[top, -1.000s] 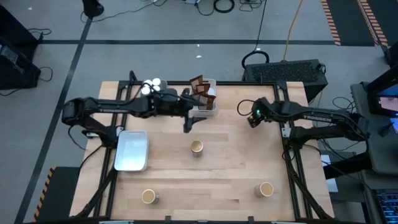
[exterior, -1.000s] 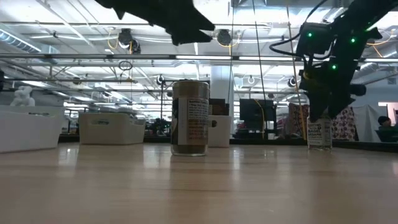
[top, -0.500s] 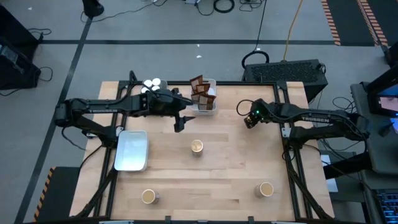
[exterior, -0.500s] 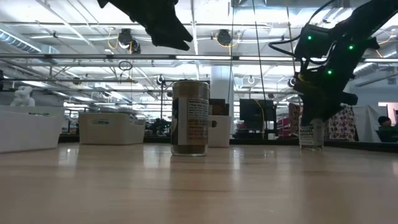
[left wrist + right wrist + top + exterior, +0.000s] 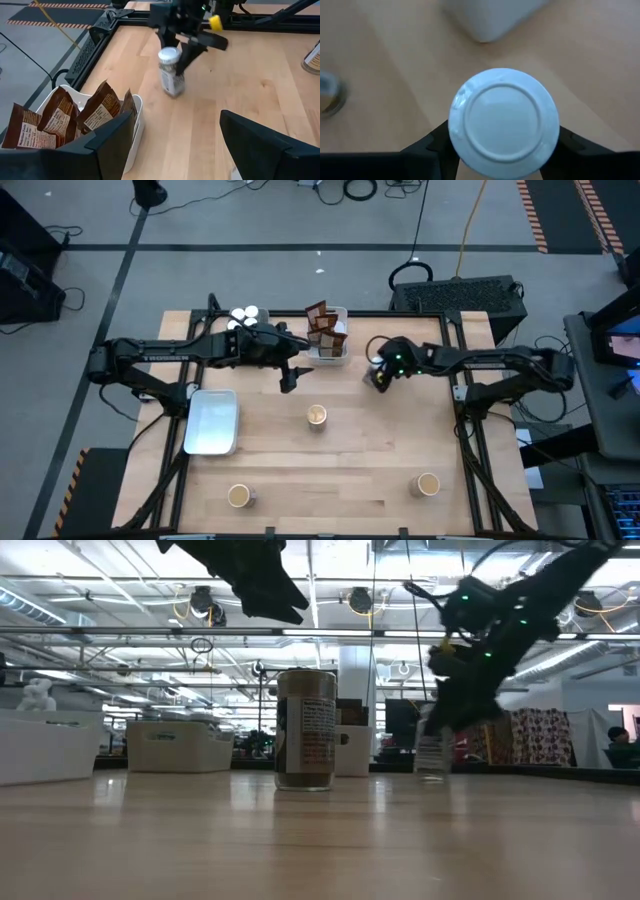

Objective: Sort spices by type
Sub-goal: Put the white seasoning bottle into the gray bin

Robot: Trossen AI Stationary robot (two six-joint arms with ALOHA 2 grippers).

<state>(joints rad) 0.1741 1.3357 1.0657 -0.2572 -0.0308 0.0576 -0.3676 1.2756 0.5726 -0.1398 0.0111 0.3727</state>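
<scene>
Leftward now, right end effector [image 5: 378, 376] grips white-topped jar [image 5: 171, 71], label seemingly unreadable.

Even, bright overhead light falls on the desk [image 5: 330, 470] in the high view, and shadows under the arms are soft and faint. In the low view, long ceiling strip lights [image 5: 120, 600] glare white across the far room, so the arms overhead read as dark silhouettes; the right arm is smeared by motion blur. The near desk surface there is out of focus. In the right wrist view, the white-topped jar [image 5: 503, 122] fills the middle softly, and everything beyond it is blurred.
</scene>
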